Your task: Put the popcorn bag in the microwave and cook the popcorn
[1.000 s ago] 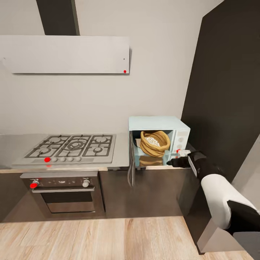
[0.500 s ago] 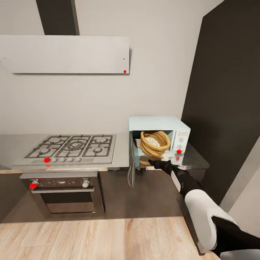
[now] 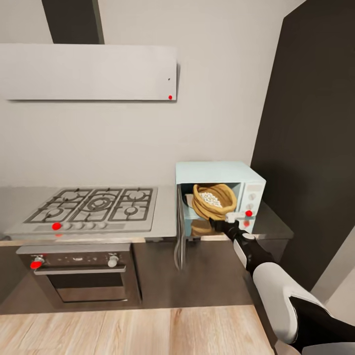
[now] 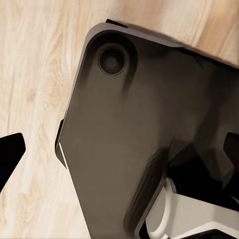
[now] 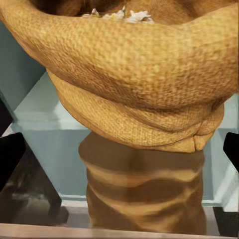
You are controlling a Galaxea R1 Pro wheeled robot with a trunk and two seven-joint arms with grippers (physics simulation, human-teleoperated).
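Note:
The pale-blue microwave stands on the countertop with its door swung open, edge-on to me. Inside sits the tan popcorn bag, tilted toward the opening, with whitish popcorn in its mouth. My right gripper is low in front of the cavity, just below the bag. It is open, its dark fingertips wide apart on either side of the bag and clear of it. My left gripper hangs open over the robot's dark base.
A steel gas hob and a built-in oven are left of the microwave, under a grey hood. A tall dark cabinet rises at the right. Light wood floor lies below.
My right gripper has swung left from the microwave's dial panel to the open cavity, below the bag. The head view has shifted slightly.

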